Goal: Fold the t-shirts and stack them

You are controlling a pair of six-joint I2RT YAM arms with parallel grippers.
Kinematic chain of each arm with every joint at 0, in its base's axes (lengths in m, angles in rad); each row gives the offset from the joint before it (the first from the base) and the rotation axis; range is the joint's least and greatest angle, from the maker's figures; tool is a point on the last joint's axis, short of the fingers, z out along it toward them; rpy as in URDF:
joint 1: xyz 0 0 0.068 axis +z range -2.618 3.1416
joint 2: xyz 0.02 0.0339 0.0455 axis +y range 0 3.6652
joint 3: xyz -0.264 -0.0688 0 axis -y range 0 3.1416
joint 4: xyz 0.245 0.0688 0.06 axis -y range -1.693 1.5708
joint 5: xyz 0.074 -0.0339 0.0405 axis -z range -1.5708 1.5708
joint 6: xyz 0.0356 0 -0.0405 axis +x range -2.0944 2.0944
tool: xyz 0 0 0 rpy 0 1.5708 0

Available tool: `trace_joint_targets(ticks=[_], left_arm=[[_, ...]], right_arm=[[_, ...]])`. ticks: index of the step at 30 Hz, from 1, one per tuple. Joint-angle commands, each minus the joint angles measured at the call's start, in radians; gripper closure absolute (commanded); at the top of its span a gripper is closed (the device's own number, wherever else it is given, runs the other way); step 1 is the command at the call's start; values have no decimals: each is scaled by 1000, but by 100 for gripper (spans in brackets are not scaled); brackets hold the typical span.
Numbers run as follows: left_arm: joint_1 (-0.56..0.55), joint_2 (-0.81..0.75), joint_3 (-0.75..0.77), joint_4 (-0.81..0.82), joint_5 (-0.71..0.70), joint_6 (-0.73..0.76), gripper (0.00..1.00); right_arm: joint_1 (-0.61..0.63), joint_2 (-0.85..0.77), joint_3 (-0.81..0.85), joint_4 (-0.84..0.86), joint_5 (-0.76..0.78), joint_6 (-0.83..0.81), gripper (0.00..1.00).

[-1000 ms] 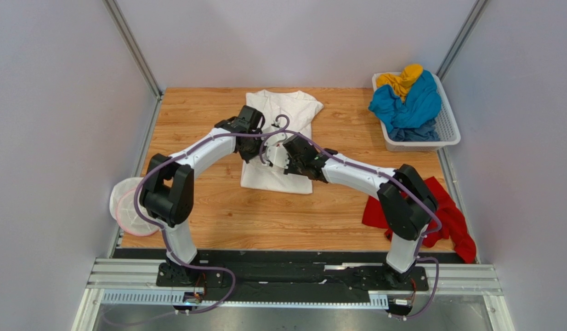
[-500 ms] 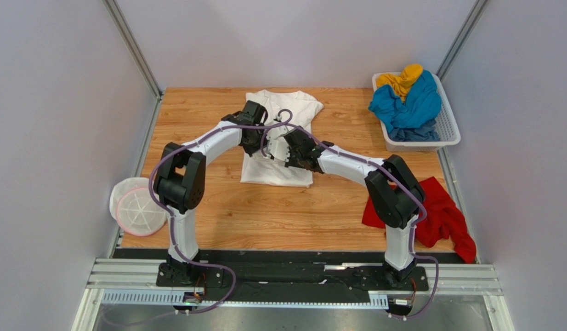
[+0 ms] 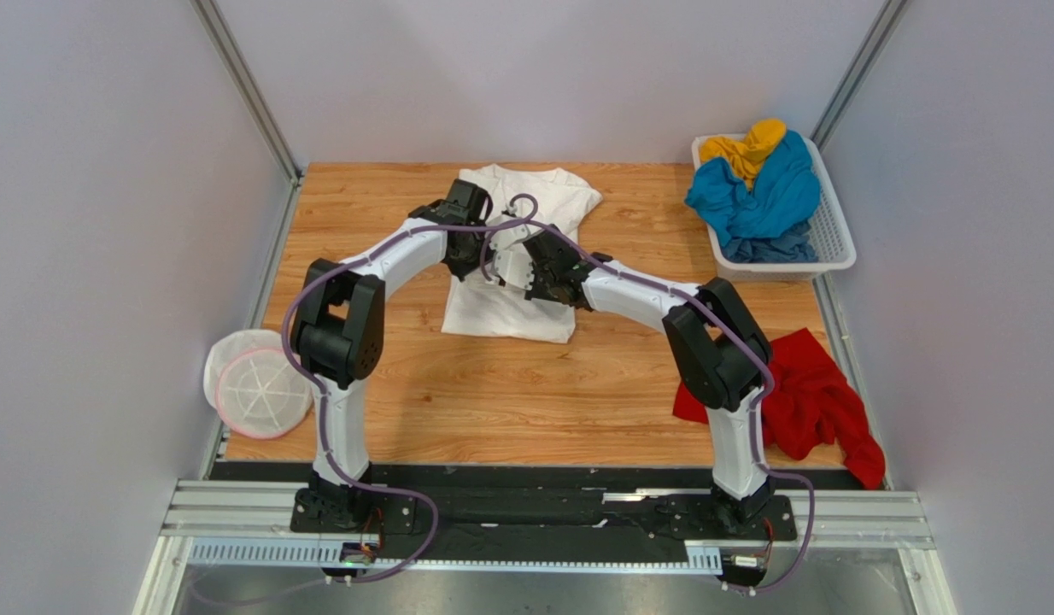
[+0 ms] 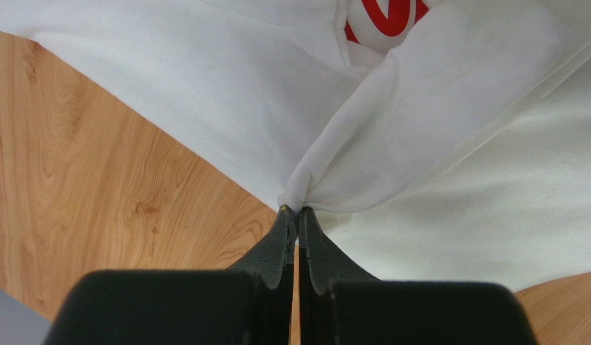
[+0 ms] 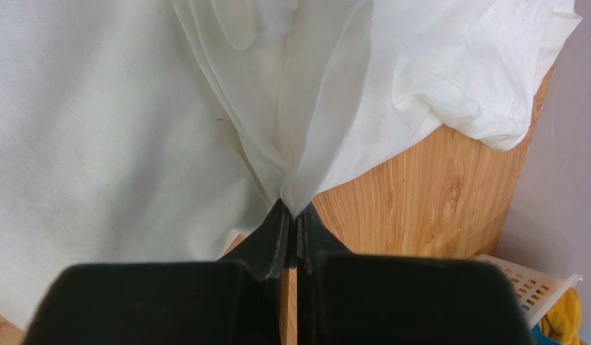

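At the far middle of the wooden desk lies the white t-shirt, partly folded, a bit of its red print showing at the top edge of the left wrist view. The left hand is clamped tight on a pinched corner of the white cloth, which fans out from its fingertips. The right hand is likewise closed on a gathered fold of the same shirt, several layers meeting at its tips. Seen from above, both hands sit close together over the shirt's middle. In the far right corner a white lattice basket holds the blue t-shirt with the yellow t-shirt heaped on it. The red t-shirt lies crumpled at the desk's right edge, beside the right arm's elbow and well apart from the white one.
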Motion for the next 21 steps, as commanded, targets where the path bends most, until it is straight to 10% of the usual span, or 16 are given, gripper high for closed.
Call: trace_joint_targets(ticks=[1, 7, 21], left_arm=[[-14, 14, 28, 0, 12, 44, 100], [-14, -4, 2, 108, -28, 17, 85], [-14, -24, -8, 230, -140, -46, 74]], right_arm=[[-15, 25, 63, 93, 50, 19, 96], [-15, 39, 74, 115, 90, 29, 71], [-15, 48, 103, 149, 175, 29, 60]])
